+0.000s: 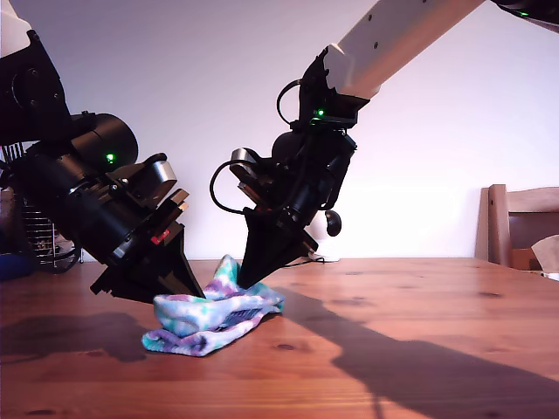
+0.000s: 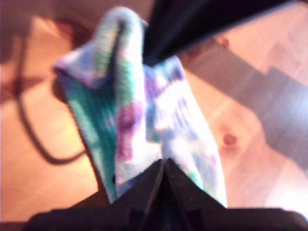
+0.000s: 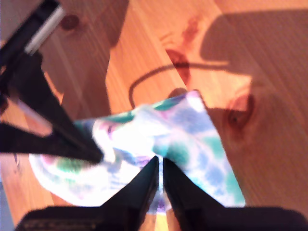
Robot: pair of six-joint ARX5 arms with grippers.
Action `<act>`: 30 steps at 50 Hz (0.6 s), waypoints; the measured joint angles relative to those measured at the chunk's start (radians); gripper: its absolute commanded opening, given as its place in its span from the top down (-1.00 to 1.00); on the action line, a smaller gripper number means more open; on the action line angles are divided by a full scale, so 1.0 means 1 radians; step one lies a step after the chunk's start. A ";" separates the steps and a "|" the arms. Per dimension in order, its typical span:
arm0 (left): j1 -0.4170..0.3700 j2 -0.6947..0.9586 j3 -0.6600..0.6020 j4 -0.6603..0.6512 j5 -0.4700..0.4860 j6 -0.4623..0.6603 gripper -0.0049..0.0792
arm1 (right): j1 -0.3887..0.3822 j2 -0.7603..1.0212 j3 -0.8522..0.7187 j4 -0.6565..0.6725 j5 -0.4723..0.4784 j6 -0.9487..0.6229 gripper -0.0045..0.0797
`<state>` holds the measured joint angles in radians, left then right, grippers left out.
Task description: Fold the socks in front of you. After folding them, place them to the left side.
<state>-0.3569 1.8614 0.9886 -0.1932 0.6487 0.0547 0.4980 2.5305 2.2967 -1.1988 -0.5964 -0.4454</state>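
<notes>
My first gripper [image 1: 194,292], on the arm in the left half of the exterior view, was pinched shut on the socks [image 1: 214,314]. Its own wrist view showed the jaws closed together on the near edge of the fabric [image 2: 163,166]. My second gripper [image 1: 247,281] came down from the upper right of the exterior view, and its tip met a raised fold of the same bundle. In its wrist view, the jaws were nearly together with cloth between them [image 3: 160,161].

The socks were tie-dyed in teal, purple and white. They lay bunched on the brown knotty wooden table [image 1: 419,332], low and left of centre in the exterior view, with one peak lifted beside my second gripper. I could not tell whether the bundle was one sock or two.

Each wrist view caught the other gripper on the cloth close by: the second [image 2: 147,60] and the first [image 3: 98,155]. Long arm shadows crossed the tabletop. A wooden chair [image 1: 515,227] stood at the exterior view's right edge.
</notes>
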 measured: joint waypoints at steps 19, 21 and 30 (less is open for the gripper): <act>-0.039 0.000 0.000 -0.117 0.017 0.050 0.93 | 0.014 0.001 0.000 -0.013 0.005 0.002 0.92; -0.045 0.000 0.000 -0.121 0.019 0.059 0.93 | 0.015 0.001 0.000 -0.021 0.005 0.003 0.92; -0.055 0.000 0.000 -0.121 0.018 0.068 0.93 | 0.023 0.001 0.000 -0.053 -0.002 0.003 0.92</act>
<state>-0.4118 1.8614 0.9886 -0.3138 0.6670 0.1230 0.5213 2.5313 2.2967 -1.2514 -0.5983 -0.4419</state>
